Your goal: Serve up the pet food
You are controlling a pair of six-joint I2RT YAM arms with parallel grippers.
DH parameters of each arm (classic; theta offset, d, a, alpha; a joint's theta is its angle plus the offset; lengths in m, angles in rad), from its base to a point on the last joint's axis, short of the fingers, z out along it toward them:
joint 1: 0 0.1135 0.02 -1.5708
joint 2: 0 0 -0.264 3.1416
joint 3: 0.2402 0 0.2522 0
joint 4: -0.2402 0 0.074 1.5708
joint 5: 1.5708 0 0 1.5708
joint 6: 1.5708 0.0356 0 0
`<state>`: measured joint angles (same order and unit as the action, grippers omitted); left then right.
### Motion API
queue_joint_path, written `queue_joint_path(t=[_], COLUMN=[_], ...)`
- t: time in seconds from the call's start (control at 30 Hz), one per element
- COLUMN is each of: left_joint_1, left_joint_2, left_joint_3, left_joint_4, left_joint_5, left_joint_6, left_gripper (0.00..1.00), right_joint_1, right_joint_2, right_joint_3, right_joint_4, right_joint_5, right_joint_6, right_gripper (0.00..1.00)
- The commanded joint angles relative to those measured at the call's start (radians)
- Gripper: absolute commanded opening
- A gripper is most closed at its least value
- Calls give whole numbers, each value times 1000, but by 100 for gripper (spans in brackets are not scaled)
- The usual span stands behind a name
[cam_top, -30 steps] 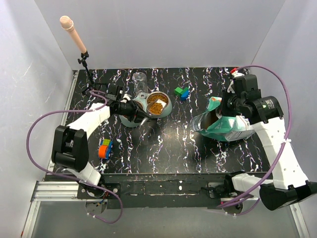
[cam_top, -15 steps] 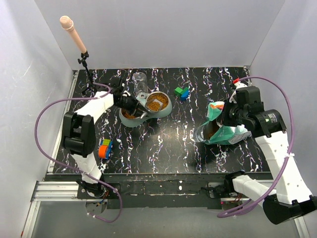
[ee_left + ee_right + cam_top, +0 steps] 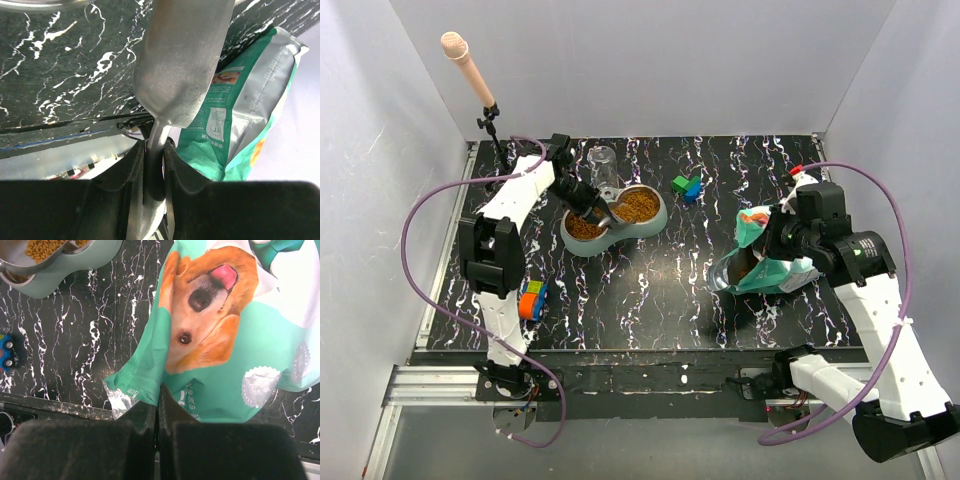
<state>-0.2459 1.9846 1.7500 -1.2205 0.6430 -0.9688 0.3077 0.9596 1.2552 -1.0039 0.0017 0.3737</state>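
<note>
Orange-brown pet food fills both cups of the teal double bowl (image 3: pixel 658 221): the right cup (image 3: pixel 638 207) and the left cup (image 3: pixel 584 228). It also shows in the right wrist view (image 3: pixel 42 247). My left gripper (image 3: pixel 582 196) is shut on the handle of the metal scoop (image 3: pixel 604 214), which hangs over the bowl between the cups. In the left wrist view (image 3: pixel 154 157) only the scoop's bare back (image 3: pixel 180 65) shows. My right gripper (image 3: pixel 772 238) (image 3: pixel 158 400) is shut on the edge of the teal-and-white dog-print bag (image 3: pixel 765 265) (image 3: pixel 225 340), open toward the left.
A clear water bottle (image 3: pixel 603 165) stands behind the bowl. Green and blue blocks (image 3: pixel 687 186) lie at the back middle. An orange-blue toy (image 3: pixel 531 299) lies front left, also seen in the right wrist view (image 3: pixel 6 352). A microphone (image 3: pixel 460 55) on a stand is far left. Walls close in on three sides.
My left arm has swung back and left, drawing the scoop from over the right cup toward the bowl's middle. My right gripper has shifted slightly nearer with the bag.
</note>
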Motion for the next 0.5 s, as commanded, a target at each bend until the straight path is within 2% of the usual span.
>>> queue_joint_path(t=[0.0,0.2,0.33,0.47], left_joint_1=[-1,-26,-49,-70], left_joint_2=[34,91,169,163], left_joint_3=[121,251,420,430], left_joint_4=[-211,-267,-425,-425], left_joint_5=[-83,-121,-219,-241], left_joint_6=[50,41,48,4], left_gripper=[0,0,0,0], right_joint_1=[-12,-12,-10,-12], right_joint_2=[-16,-21,-24,-24], right_joint_3=[-19,-36,-43,-43], right_joint_4=[76,96,106,108], right_joint_5=[12,6,6,6], right_joint_6=[19,22,24,21], right_gripper=[1,1,1,1])
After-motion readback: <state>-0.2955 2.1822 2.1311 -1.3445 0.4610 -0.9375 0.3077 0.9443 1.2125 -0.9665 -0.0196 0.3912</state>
